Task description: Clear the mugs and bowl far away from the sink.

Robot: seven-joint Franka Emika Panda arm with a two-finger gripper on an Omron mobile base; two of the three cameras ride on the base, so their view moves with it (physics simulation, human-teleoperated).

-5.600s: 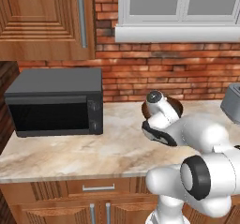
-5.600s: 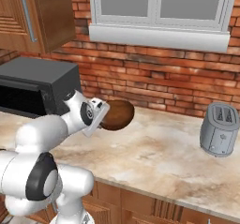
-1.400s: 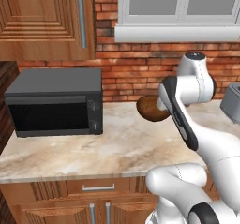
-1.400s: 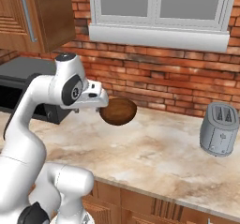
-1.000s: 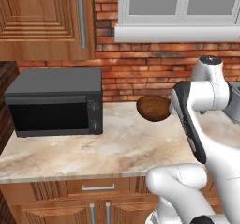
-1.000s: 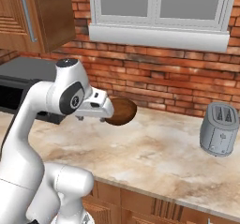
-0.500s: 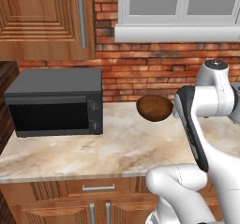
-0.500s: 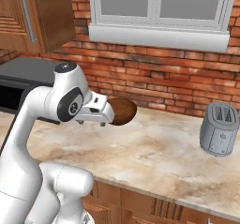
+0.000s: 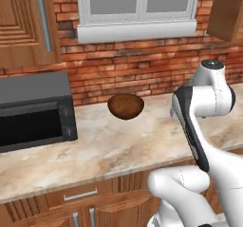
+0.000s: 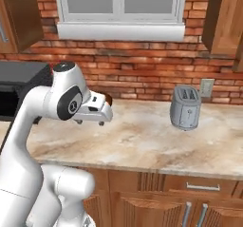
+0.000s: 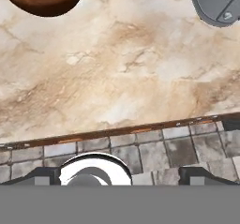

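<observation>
Bowl alone on the marble counter, arm drawn back with nothing in its jaws

The dark brown bowl sits upright on the counter close to the brick wall, apart from the black microwave on its left. The gripper hangs short of the counter with its fingers spread wide and empty, the hand half hiding the bowl from the right side. Further along stands a grey toaster, well apart from the bowl, below a window and a wall socket. Nothing lies between bowl and gripper.
</observation>
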